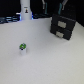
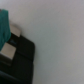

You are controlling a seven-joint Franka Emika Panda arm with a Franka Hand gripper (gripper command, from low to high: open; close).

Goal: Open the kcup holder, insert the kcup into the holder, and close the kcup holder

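White table (image 1: pixel 45 62); hand in view.

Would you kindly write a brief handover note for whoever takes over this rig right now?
Pincer: above the kcup holder near the top of the exterior view, too blurred to tell open or shut; it does not appear to hold the pod.
Kcup holder: black unit on the white table, at the exterior view's right, both front panels look shut.
Kcup: green-topped, standing alone on the table, toward the exterior view's left, apart from the holder.
Done: nothing visible.
Left: open holder, insert kcup, close holder.
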